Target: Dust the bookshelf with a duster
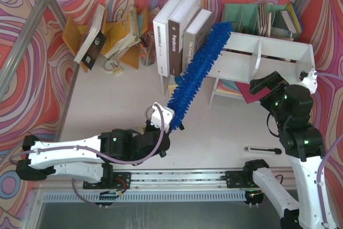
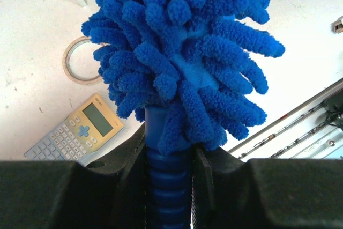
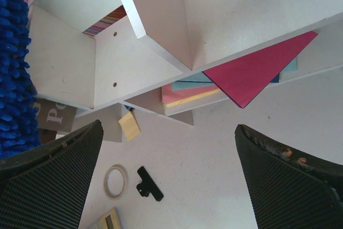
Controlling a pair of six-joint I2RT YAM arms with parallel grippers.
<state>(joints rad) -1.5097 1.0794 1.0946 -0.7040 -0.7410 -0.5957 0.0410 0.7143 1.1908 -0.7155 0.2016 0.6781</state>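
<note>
The long fluffy blue duster (image 1: 199, 73) slants up from the table's middle, and its tip reaches the left end of the white bookshelf (image 1: 278, 52). My left gripper (image 2: 169, 156) is shut on the duster's ribbed blue handle (image 2: 167, 186), just below the fluff (image 2: 182, 52). In the top view that gripper (image 1: 172, 123) sits at the duster's lower end. My right gripper (image 3: 169, 178) hangs open and empty in front of the bookshelf (image 3: 241, 14), near its divider (image 3: 155, 25). The duster (image 3: 13, 68) shows at that view's left edge.
Upright books (image 1: 179, 33) stand left of the shelf, a yellow rack (image 1: 115, 33) further left, a green organiser (image 1: 252, 14) behind. Coloured papers (image 3: 252, 73) lie under the shelf. A calculator (image 2: 75, 132), tape ring (image 2: 75, 60), black clip (image 3: 148, 184) and a black pen (image 1: 262, 149) lie loose.
</note>
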